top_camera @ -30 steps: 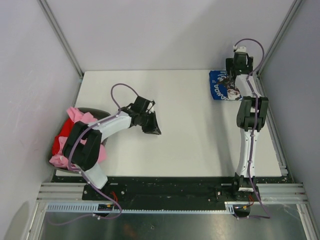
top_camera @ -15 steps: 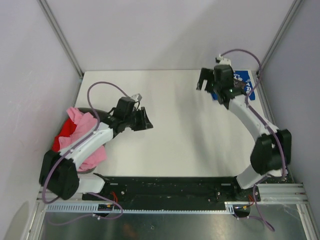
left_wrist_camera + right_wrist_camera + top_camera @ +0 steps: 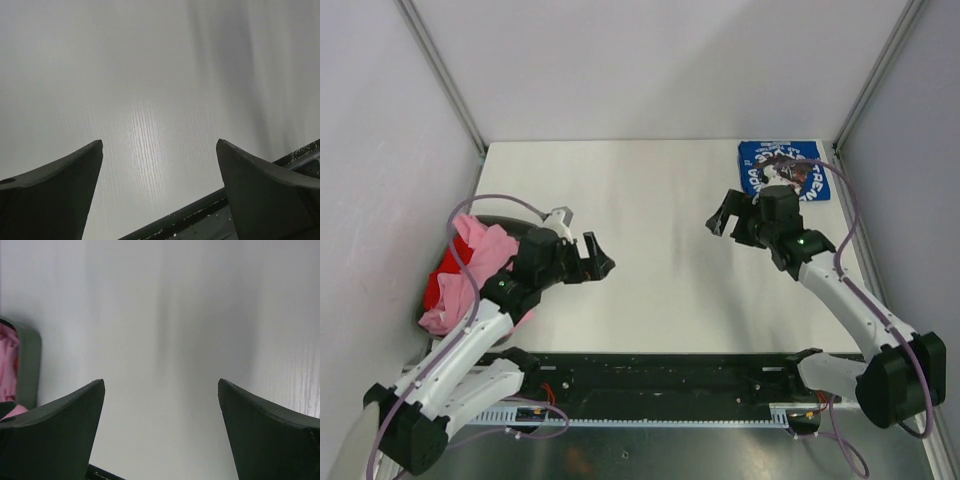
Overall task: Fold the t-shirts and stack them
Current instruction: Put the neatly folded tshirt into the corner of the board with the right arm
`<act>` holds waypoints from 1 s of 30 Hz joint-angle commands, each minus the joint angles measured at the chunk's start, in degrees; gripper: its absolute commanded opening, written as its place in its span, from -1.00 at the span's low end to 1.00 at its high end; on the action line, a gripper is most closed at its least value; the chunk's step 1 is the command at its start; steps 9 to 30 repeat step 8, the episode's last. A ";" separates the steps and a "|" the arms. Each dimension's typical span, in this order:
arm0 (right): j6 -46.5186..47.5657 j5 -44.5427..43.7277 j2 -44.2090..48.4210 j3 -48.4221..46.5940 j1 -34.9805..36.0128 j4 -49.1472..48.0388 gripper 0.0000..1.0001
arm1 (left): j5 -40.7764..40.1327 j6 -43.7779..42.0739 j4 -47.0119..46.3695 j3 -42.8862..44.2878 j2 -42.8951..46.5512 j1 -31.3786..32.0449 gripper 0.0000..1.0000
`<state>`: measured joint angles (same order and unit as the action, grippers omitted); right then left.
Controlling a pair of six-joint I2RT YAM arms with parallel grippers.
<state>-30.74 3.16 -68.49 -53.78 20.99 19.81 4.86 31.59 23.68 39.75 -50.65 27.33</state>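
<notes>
Right, starting at the far left: a pink t-shirt (image 3: pixel 485 245) and a red t-shirt (image 3: pixel 445 275) lie crumpled together in a dark bin (image 3: pixel 505 221) at the left edge of the worktop (image 3: pixel 660 190). Neither is folded, so that heap looks like the supply waiting its turn.

Just to the right of it hovers the left end effector (image 3: pixel 597 258), pointing out over bare white surface. Its wrist view shows the two dark fingers (image 3: pixel 60 185) spread wide with nothing between them, only the worktop below. So it's empty, and it sits close to the pile, which would suit it for the next pick.

Across the middle there's open surface, a sensible clear patch for spreading a shirt flat.

Now the right end effector (image 3: pixel 723 215), hanging over the right half and facing left across the worktop. Its own camera shows the jaws wide apart and empty too, and it catches a sliver of pink cloth and the bin's grey rim at the far left edge.

Behind it, in the far right corner, the blue t-shirt (image 3: pixel 752 160) lies as a compact folded rectangle, white lettering and round print facing up. I'd judge that corner is the stack's base: one shirt done, two to go.
</notes>
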 commanded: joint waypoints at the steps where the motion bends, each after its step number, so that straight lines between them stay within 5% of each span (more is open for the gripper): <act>1: -1.71 1.68 3.29 0.14 -0.45 -0.02 0.99 | -2.45 -0.32 -0.88 -1.71 3.83 -0.26 0.99; 30: -3.39 0.98 5.07 0.83 -0.69 0.40 0.99 | -2.16 -1.77 -0.03 -2.05 5.51 -0.26 0.99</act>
